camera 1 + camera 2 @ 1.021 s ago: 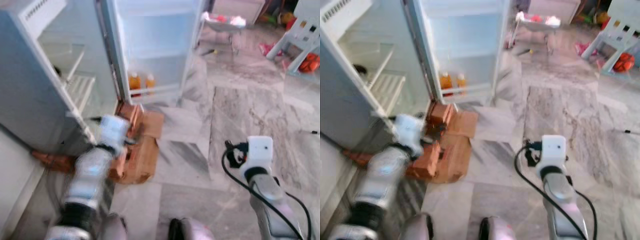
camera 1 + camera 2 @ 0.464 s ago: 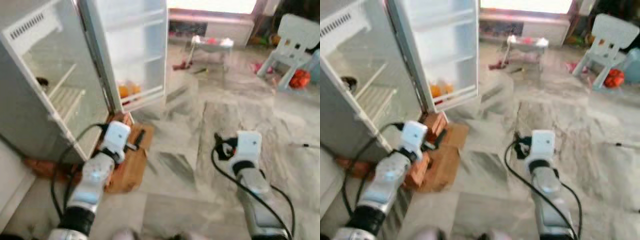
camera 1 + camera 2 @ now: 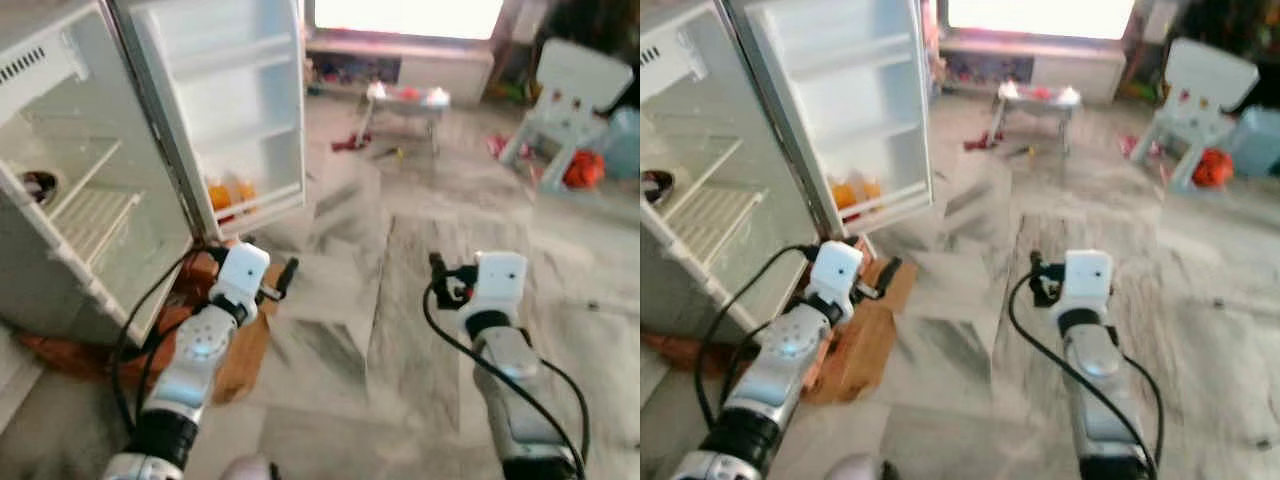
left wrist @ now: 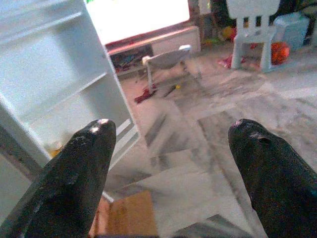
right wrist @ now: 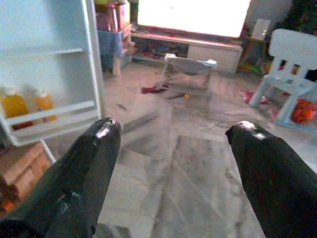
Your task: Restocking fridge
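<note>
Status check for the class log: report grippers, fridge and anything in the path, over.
Left gripper open, empty. Right gripper open, empty. Fridge door open, two orange bottles on its lowest shelf. Bricks and cardboard at the fridge's foot.

Silver arms, white wrist blocks, seemingly glossy black fingers, black cables.
</note>
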{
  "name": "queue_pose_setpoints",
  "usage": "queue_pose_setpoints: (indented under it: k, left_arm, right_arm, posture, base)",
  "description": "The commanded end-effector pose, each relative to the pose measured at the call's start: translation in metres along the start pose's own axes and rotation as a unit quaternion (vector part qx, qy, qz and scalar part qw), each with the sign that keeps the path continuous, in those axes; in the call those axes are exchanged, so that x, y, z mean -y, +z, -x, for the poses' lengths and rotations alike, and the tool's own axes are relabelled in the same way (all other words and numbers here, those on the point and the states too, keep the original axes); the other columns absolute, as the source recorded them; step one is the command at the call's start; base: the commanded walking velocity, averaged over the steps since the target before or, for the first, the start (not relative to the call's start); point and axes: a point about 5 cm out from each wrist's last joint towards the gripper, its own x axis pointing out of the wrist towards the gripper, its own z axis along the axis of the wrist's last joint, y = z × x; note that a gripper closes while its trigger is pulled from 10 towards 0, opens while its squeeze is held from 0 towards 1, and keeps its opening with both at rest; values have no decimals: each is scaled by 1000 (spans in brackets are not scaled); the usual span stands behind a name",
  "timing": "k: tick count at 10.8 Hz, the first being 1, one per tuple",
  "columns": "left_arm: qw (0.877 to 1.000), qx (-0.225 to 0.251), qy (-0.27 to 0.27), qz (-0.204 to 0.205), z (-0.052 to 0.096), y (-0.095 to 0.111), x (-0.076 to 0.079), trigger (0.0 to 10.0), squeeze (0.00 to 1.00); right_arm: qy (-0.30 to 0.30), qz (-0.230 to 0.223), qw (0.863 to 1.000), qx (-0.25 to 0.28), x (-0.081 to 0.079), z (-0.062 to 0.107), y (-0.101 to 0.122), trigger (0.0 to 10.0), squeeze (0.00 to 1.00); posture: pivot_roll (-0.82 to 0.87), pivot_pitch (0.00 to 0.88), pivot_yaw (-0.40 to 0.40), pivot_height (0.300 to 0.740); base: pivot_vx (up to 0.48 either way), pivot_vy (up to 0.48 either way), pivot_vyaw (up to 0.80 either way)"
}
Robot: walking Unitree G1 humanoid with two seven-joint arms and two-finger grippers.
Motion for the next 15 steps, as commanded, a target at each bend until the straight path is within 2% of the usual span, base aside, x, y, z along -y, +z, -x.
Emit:
queue_pose_setpoints:
  k: [1, 3, 6, 7, 8, 9, 10, 12, 13, 14, 15]
  left_arm:
    - [1000, 5, 8, -4, -1, 3, -3, 10000, 0]
    - [1000, 4, 8, -6, 1, 1, 1, 10000, 0]
    - [999, 7, 43, -9, 3, 3, -8, 10000, 0]
    - [998, 11, 63, -24, 7, 12, -11, 10000, 0]
    - [996, 9, 80, -32, 13, 14, -15, 10000, 0]
    - [995, 8, 90, -43, 18, 13, -18, 10000, 0]
    - [995, -3, 92, -27, 22, 3, -19, 10000, 0]
    - [995, -8, 95, -4, 22, -1, -12, 10000, 0]
    - [997, -12, 82, 1, 19, -2, -5, 10000, 0]
    - [998, -2, 63, -3, 15, 2, 1, 10000, 0]
    - [997, 6, 70, -5, 12, 5, -3, 10000, 0]
  right_arm:
    - [12, 1, 1000, 11, -5, -3, 5, 10000, 0]
    - [19, 1, 1000, 15, -8, -6, 6, 10000, 0]
    - [24, -8, 1000, 13, -9, -10, 5, 10000, 0]
    - [35, -3, 999, 24, -14, -17, 12, 10000, 0]
    - [44, 15, 998, 33, -16, -20, 16, 10000, 0]
    - [49, 14, 998, 35, -19, -22, 18, 10000, 0]
    - [46, 22, 998, 34, -17, -22, 18, 10000, 0]
    - [28, 39, 999, 15, -5, -17, 8, 10000, 0]
    - [-1, 75, 997, 6, 2, -18, 4, 10000, 0]
    - [-4, 85, 996, 24, 1, -19, 7, 10000, 0]
    - [-9, 107, 994, 38, 1, -20, 12, 10000, 0]
  posture:
    - [47, 20, -12, 740]
    - [49, 28, -18, 740]
    - [81, 24, -11, 740]
    - [122, 36, -4, 740]
    - [131, 47, -9, 740]
    - [123, 52, -14, 740]
    - [101, 59, -24, 740]
    - [73, 42, -12, 740]
    - [43, 27, -6, 740]
    - [18, 5, 3, 740]
    - [9, 6, 9, 740]
  base:
    - [454, 0, 0]
    - [454, 0, 0]
    - [405, -251, 0]
    - [307, -364, 0]
    - [289, -379, 0]
    - [270, -394, 0]
    - [270, -394, 0]
    - [277, -390, 0]
    - [277, -390, 0]
    - [270, -394, 0]
    - [270, -394, 0]
